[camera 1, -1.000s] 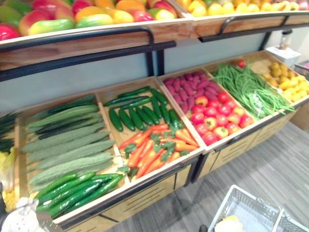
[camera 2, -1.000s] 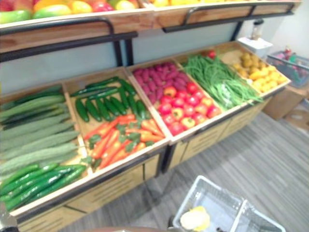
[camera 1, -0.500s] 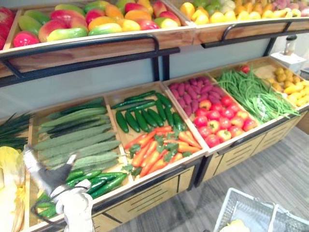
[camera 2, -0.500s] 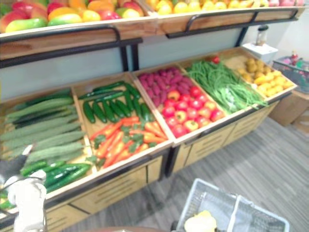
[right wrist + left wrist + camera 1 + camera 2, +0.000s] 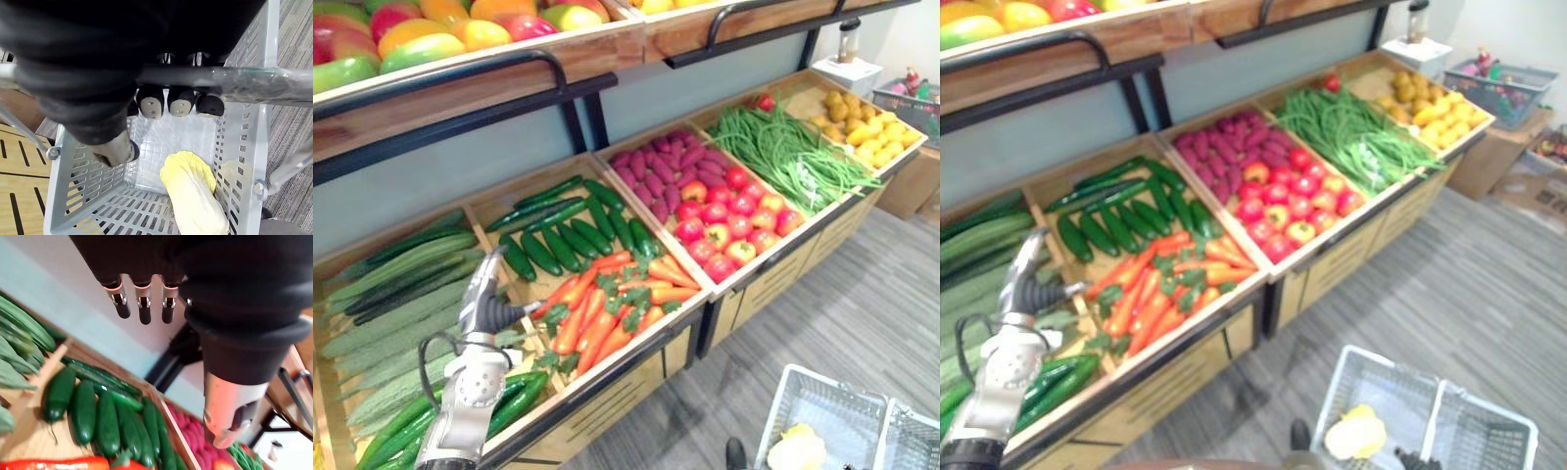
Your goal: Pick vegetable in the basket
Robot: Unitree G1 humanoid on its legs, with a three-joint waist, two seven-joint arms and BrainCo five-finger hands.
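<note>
One cabbage [image 5: 193, 193] lies in the basket [image 5: 78, 196], its handle [image 5: 230, 84] clasped by the right hand [image 5: 181, 102]; the left hand [image 5: 487, 299], outstretched and empty, hovers near the carrots [image 5: 607, 308] by the stand's [image 5: 607, 401] front edge, seemingly for the next.

no legible text, no readable signs

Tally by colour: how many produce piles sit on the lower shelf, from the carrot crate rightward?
Green: 2, short cucumbers and green beans
Orange: 1, carrots
Purple: 1, purple tubers
Red: 1, red round fruit
Yellow: 2, yellow fruit and brownish-yellow potato-like produce
Total: 7
</note>
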